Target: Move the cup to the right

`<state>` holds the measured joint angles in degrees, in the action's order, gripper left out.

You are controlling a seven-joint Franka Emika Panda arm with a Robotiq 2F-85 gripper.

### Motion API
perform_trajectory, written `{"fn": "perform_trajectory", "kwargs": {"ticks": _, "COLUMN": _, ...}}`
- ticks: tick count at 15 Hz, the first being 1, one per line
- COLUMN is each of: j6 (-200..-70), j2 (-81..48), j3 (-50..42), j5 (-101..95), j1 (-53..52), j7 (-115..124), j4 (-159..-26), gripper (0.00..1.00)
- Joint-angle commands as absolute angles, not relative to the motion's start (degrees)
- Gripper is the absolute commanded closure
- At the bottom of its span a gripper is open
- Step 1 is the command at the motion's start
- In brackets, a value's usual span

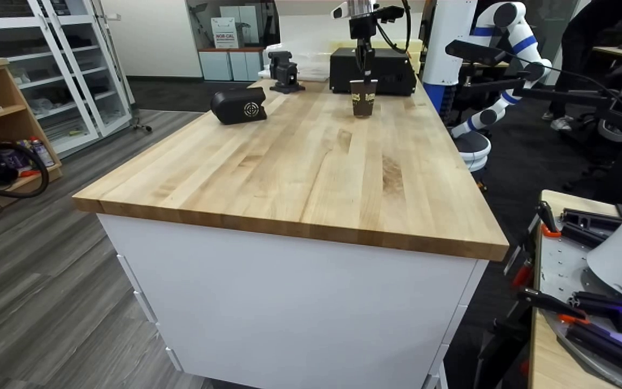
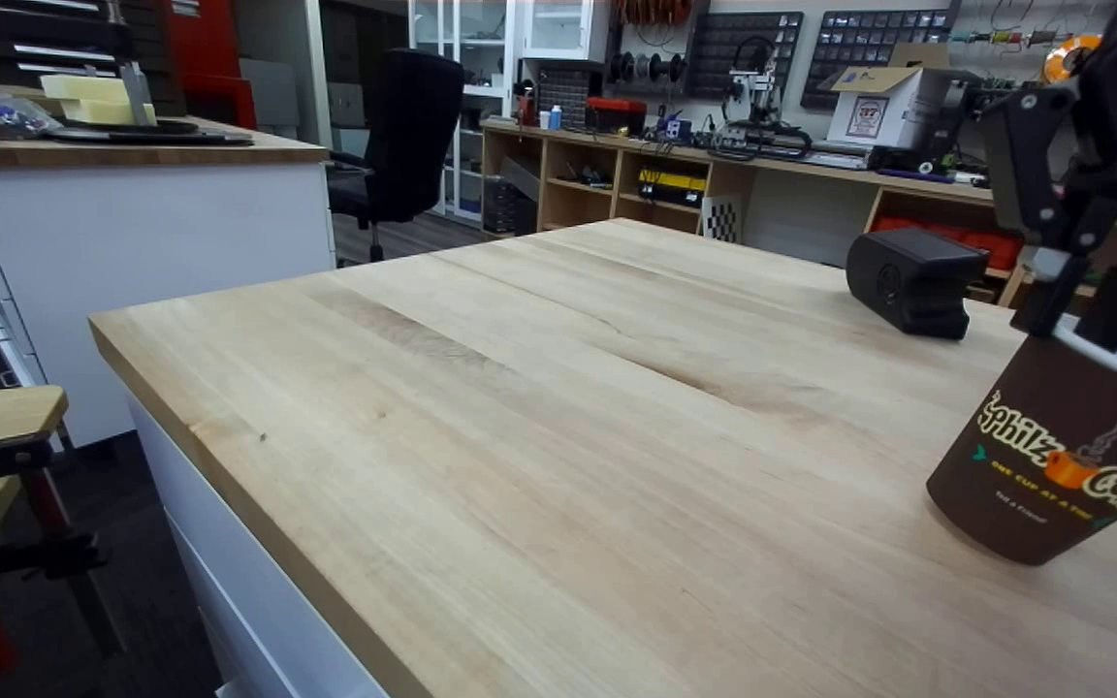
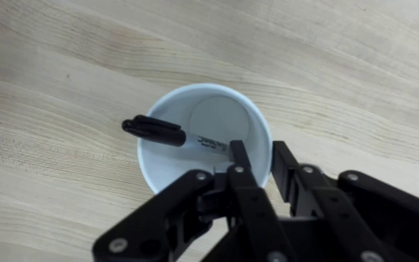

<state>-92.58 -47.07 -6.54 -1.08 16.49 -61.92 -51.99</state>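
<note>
The cup (image 1: 363, 104) is dark brown with a pale printed logo band and stands on the wooden table. It also shows at the right edge of an exterior view (image 2: 1024, 465), partly cut off. In the wrist view I look down into its white inside (image 3: 220, 114). A black-capped marker (image 3: 158, 131) leans in it, its cap over the rim. My gripper (image 3: 257, 143) straddles the cup's wall, one finger inside and one outside. A gap shows between the inner finger and the wall; the outer finger is close to the rim. The gripper shows above the cup in both exterior views (image 1: 366, 75) (image 2: 1072, 328).
A black box with a round emblem (image 1: 239, 106) lies on the table; it also shows in an exterior view (image 2: 912, 281). A black vise-like device (image 1: 285, 73) and a large black case (image 1: 397, 73) stand toward the back. The table's front edge (image 1: 289, 226) is far from the cup.
</note>
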Motion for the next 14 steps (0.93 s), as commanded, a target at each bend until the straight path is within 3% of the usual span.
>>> {"fn": "perform_trajectory", "kwargs": {"ticks": 1, "j6": -91.2, "j2": -46.6, "j3": -6.1, "j5": -0.6, "j1": 16.1, "j7": -61.6, "j4": -50.3, "gripper": 0.45}}
{"fn": "perform_trajectory", "kwargs": {"ticks": 8, "j6": -84.2, "j2": -42.2, "j3": -2.5, "j5": 2.1, "j1": 13.6, "j7": -61.2, "j4": -49.6, "gripper": 0.02}}
{"fn": "perform_trajectory", "kwargs": {"ticks": 14, "j6": -81.7, "j2": -40.7, "j3": -0.9, "j5": 2.6, "j1": 10.7, "j7": -60.7, "j4": -48.7, "gripper": 0.00}}
